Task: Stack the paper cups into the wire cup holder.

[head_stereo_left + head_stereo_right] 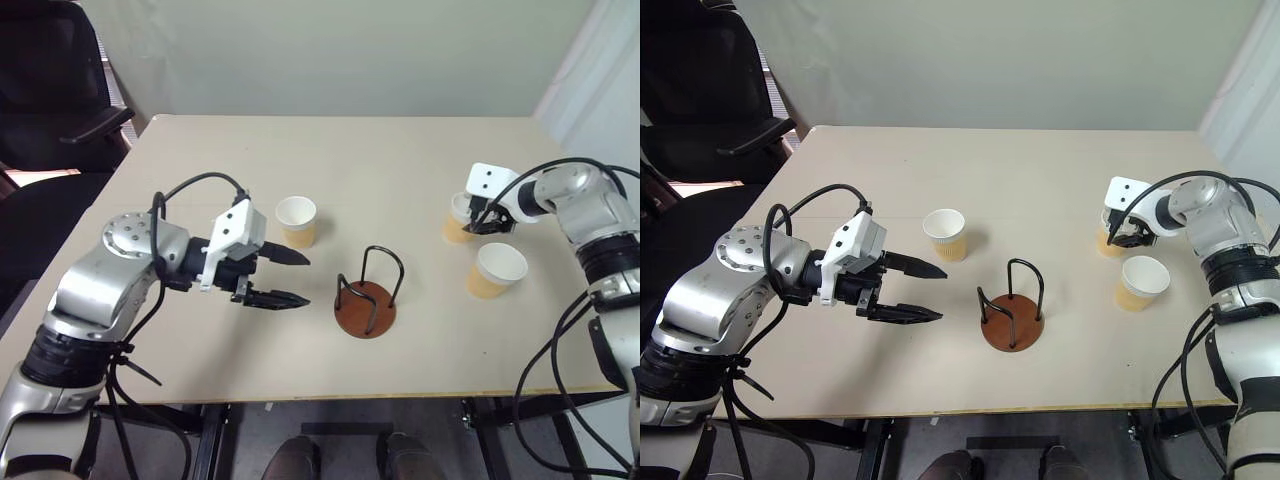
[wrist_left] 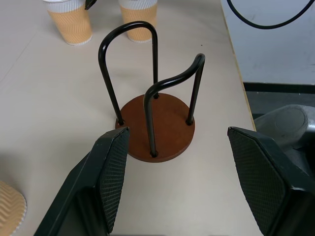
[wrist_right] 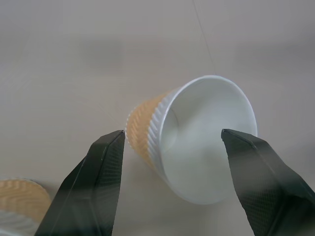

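The wire cup holder (image 1: 366,298) at frame centre is standing empty; all three paper cups (image 1: 296,221) are waiting outside. Right gripper (image 3: 172,147), fingers apart, is straddling one cup; left gripper (image 1: 292,277) is hanging open-fingered.

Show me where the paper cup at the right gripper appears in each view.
Left eye view: paper cup at the table's right side, at the right gripper.
Right eye view: same place.
Left wrist view: beyond the wire cup holder.
Right wrist view: framed by the open fingers.
Shared landmark: the neighbouring cup.
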Motion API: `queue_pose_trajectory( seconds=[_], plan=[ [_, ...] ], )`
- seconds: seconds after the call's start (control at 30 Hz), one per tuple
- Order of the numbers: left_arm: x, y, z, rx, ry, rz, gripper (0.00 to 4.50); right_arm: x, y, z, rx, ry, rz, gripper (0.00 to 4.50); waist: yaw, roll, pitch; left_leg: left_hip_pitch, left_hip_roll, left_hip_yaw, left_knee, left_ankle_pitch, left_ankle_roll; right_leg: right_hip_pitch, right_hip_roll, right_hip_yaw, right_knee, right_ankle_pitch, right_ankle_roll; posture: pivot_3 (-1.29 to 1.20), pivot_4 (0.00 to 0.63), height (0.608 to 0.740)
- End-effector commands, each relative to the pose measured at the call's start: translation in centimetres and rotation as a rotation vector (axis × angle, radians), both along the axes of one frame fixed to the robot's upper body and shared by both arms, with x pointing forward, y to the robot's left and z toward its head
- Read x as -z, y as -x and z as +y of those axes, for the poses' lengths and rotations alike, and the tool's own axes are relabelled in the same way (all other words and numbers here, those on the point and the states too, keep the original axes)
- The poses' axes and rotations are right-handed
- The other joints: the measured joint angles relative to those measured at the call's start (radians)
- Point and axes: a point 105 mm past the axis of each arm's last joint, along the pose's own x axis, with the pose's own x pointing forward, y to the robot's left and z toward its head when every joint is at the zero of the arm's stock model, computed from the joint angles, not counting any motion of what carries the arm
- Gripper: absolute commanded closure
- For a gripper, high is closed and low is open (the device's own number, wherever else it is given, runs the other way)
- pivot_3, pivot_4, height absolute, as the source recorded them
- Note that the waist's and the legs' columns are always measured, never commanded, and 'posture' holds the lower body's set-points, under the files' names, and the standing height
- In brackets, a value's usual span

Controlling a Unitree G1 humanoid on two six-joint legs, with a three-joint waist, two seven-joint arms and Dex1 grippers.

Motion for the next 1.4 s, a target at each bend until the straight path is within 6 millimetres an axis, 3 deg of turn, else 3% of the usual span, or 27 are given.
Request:
queue_pose_trajectory(
  seconds=[0.03,0.13,0.37,0.57,0.63,0.77,0.83,0.93,1.13,1.4],
  plan=[
    [-1.4,0.0,0.0,0.006,0.010,-0.052,1.06,-1.1,-0.5,0.2,-0.003,0.007,-0.043,1.28,0.000,0.000,0.000,0.000,0.000,0.000,0.000,0.000,0.000,0.000,0.000,0.000,0.000,0.000,0.000,0.00,0.150,0.740],
    [-1.5,0.0,-0.1,0.010,0.010,-0.054,1.06,-0.8,-0.7,0.2,-0.004,0.016,-0.036,1.89,0.000,0.000,0.000,0.000,0.000,0.000,0.000,0.000,0.000,0.000,0.000,0.000,0.000,0.000,0.000,0.00,0.150,0.740],
    [-1.5,0.2,-0.2,0.012,0.008,-0.052,1.06,-0.3,-0.7,0.1,-0.007,0.017,-0.019,4.42,0.000,0.000,0.000,0.000,0.000,0.000,0.000,-0.001,-0.002,0.000,0.000,0.000,0.000,0.000,0.000,0.00,0.150,0.740],
    [-1.6,0.2,0.1,0.005,0.003,-0.053,1.06,-0.8,-0.2,0.4,-0.025,-0.050,-0.004,4.47,0.000,0.000,0.000,0.000,0.000,0.000,0.000,-0.001,-0.002,0.000,0.000,0.000,-0.001,0.000,0.000,0.00,0.150,0.740],
    [-1.7,0.2,0.5,-0.002,-0.003,-0.055,1.06,-1.9,0.4,0.6,-0.049,-0.091,-0.002,4.47,0.000,0.000,0.000,0.000,0.000,0.000,0.000,-0.001,-0.003,0.000,0.000,0.000,-0.001,0.000,0.000,0.00,0.150,0.740],
    [-2.2,0.0,2.6,-0.035,-0.043,-0.069,1.06,-6.1,4.4,3.0,-0.224,-0.173,0.023,4.47,0.001,0.001,0.001,-0.002,0.000,0.001,-0.001,-0.001,-0.004,-0.002,0.000,0.000,-0.001,-0.001,-0.002,0.00,0.150,0.740],
    [-2.2,-0.2,3.7,-0.051,-0.086,-0.081,1.06,-8.7,8.2,5.3,-0.373,-0.188,0.058,4.47,0.000,0.001,0.001,-0.002,0.000,0.000,-0.002,-0.001,-0.005,-0.002,0.001,0.000,-0.001,-0.002,-0.004,0.00,0.150,0.740],
    [-2.2,-0.6,4.5,-0.055,-0.125,-0.092,1.06,-10.8,13.1,8.2,-0.534,-0.167,0.113,4.47,-0.002,0.001,0.001,-0.001,0.000,0.000,-0.003,-0.001,-0.006,-0.002,0.001,0.000,-0.001,-0.006,-0.006,0.00,0.150,0.740],
    [-1.4,-1.2,5.0,-0.034,-0.194,-0.104,1.06,-11.0,17.9,12.0,-0.723,-0.088,0.192,4.47,-0.002,0.000,0.000,0.000,0.001,-0.001,-0.002,-0.001,-0.006,-0.001,0.002,0.000,0.000,-0.013,-0.015,0.00,0.150,0.740],
    [-1.5,-2.1,4.7,-0.007,-0.214,-0.127,1.06,-9.1,17.8,14.6,-0.827,-0.014,0.212,4.47,-0.003,0.000,0.000,0.000,0.000,-0.002,0.000,-0.001,-0.003,-0.002,0.002,0.000,0.004,-0.012,-0.016,0.00,0.150,0.740]
  ],
)
